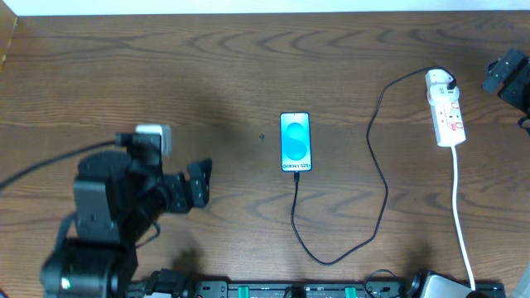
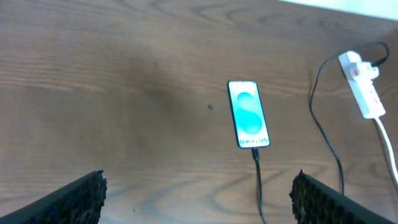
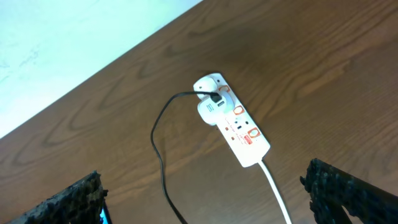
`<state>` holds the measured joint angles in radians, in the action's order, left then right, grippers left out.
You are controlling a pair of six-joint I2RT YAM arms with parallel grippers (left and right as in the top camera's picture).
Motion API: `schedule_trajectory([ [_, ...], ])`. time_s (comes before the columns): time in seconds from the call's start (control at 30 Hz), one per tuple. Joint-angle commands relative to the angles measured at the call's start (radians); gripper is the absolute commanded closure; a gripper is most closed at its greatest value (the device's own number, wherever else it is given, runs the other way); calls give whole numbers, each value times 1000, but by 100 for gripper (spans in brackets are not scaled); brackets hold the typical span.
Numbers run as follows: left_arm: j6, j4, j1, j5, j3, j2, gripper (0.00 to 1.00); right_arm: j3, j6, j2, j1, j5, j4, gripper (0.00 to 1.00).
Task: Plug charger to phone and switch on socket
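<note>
The phone [image 1: 296, 141] lies flat at the table's middle, blue screen lit; it also shows in the left wrist view [image 2: 249, 114]. The charger's black cable [image 1: 383, 190] enters the phone's near end, loops right and runs to a white plug [image 1: 439, 81] seated in the socket [image 1: 447, 112], a white strip with red markings at the far right. The right wrist view shows the socket [image 3: 239, 127] and plug [image 3: 211, 111]. My left gripper [image 1: 199, 180] is open and empty, left of the phone. My right gripper [image 1: 505, 73] is open and empty [image 3: 211, 199], above the socket area.
The socket's white lead [image 1: 460, 215] runs toward the table's front edge. A black rail with green parts [image 1: 290, 290] lines the front edge. A small dark speck [image 1: 262, 137] sits left of the phone. The table's far edge meets a white surface [image 3: 62, 50].
</note>
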<state>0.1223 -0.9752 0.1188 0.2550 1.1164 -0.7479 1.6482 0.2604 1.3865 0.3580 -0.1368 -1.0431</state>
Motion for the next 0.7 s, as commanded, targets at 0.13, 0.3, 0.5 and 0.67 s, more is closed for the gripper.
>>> schedule_trajectory([
  [0.13, -17, 215, -43, -21, -268, 257, 5, 3, 13, 0, 1, 8, -2, 1],
  [0.3, -18, 393, -91, -21, -444, 445, 5, 3, 13, 0, 1, 8, -2, 1],
  [0.5, -18, 597, -135, -26, -605, 599, 5, 3, 13, 0, 1, 8, -2, 1],
  [0.67, -18, 806, -156, -40, -722, 668, 5, 3, 12, 0, 1, 8, -2, 1],
])
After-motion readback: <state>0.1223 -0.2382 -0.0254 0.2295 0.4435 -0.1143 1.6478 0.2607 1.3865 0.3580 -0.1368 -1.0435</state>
